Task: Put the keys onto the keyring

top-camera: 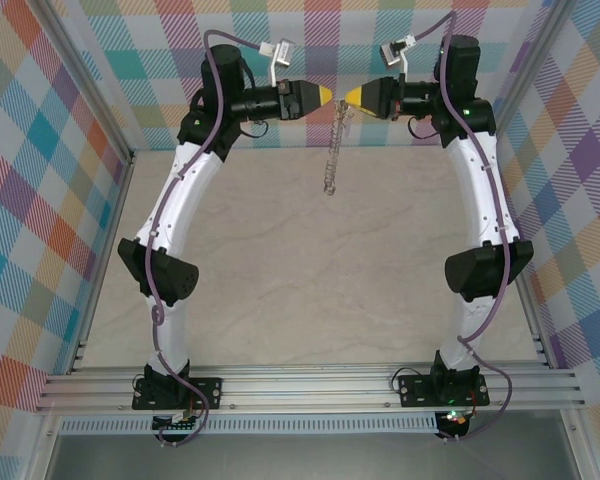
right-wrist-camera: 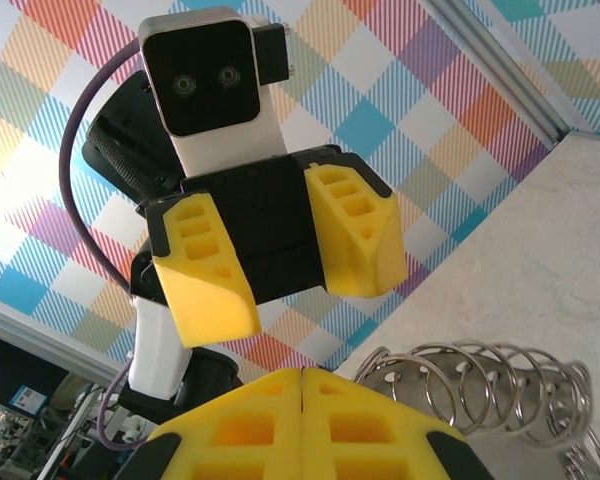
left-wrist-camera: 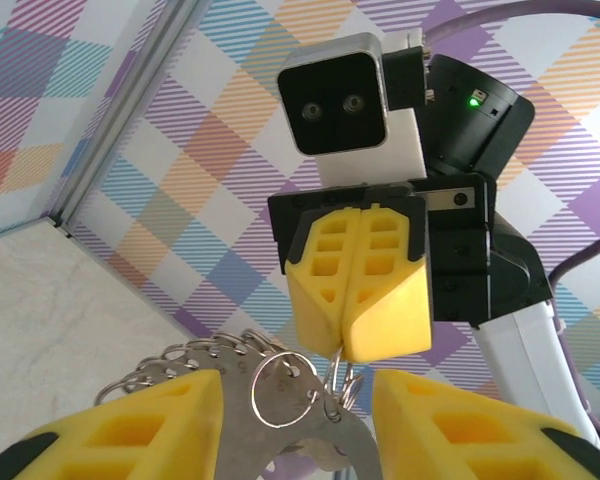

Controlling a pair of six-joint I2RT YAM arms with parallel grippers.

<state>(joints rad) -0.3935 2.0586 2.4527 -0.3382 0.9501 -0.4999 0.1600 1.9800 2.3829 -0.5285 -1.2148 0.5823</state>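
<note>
The keyring (top-camera: pixel 333 150), a grey metal band with holes and several silver wire rings, hangs down from my right gripper (top-camera: pixel 350 97). That gripper is shut on one of its wire loops (left-wrist-camera: pixel 345 368), high up near the back wall. The left gripper (top-camera: pixel 323 96) faces it tip to tip and stands open. In the left wrist view its yellow fingers (left-wrist-camera: pixel 160 425) sit either side of the band (left-wrist-camera: pixel 240 420), gripping nothing. From the right wrist I see my shut right gripper (right-wrist-camera: pixel 302 385), the rings (right-wrist-camera: pixel 480 385) beside it and the open left gripper (right-wrist-camera: pixel 280 255). The keys are out of view.
The plaid back wall (top-camera: pixel 310 35) is close behind both grippers. Plaid side walls with metal frame rails (top-camera: pixel 90 110) box in the pale tabletop (top-camera: pixel 310 270). Purple cables loop off both wrists.
</note>
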